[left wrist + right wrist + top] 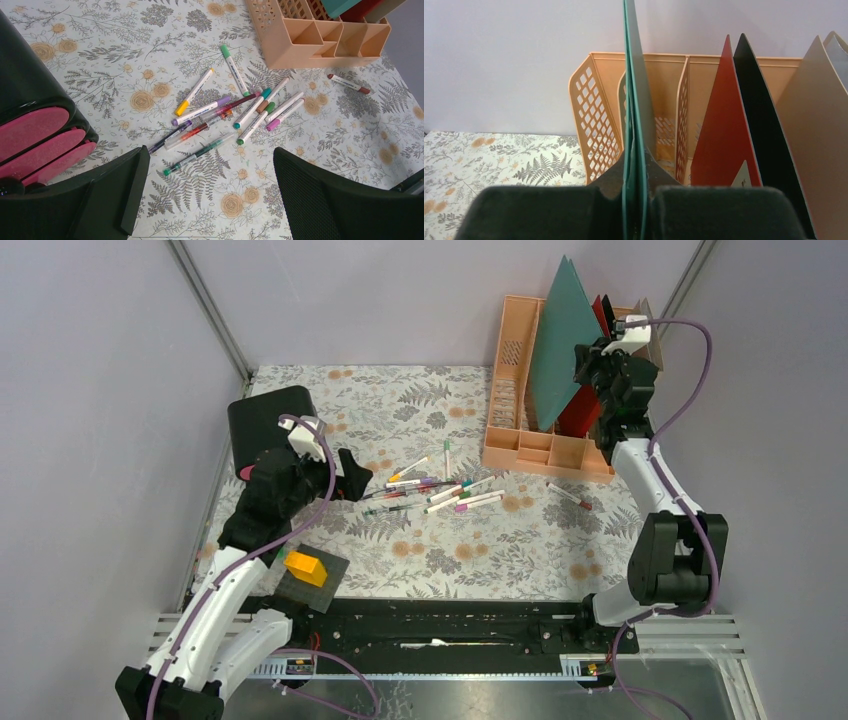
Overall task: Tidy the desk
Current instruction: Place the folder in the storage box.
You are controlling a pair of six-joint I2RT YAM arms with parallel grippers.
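Observation:
The desk (400, 560) is covered in a pale fern-and-flower cloth. My right gripper (592, 375) is shut on a green folder (560, 340) and holds it upright over the peach file rack (512, 350); in the right wrist view the folder (634, 100) runs between my closed pads, over a rack slot. Red (721, 135), black and tan folders stand in the rack to its right. My left gripper (352, 478) is open and empty, well above the cloth beside a scatter of markers (440, 490); in the left wrist view the markers (225, 112) lie just beyond the fingers (125, 190).
A black drawer box with pink fronts (268, 425) stands at the left, close behind my left gripper. A lone marker (570, 497) lies right of the pile, in front of the rack. A yellow block on a grey pad (305, 568) sits near the front left edge.

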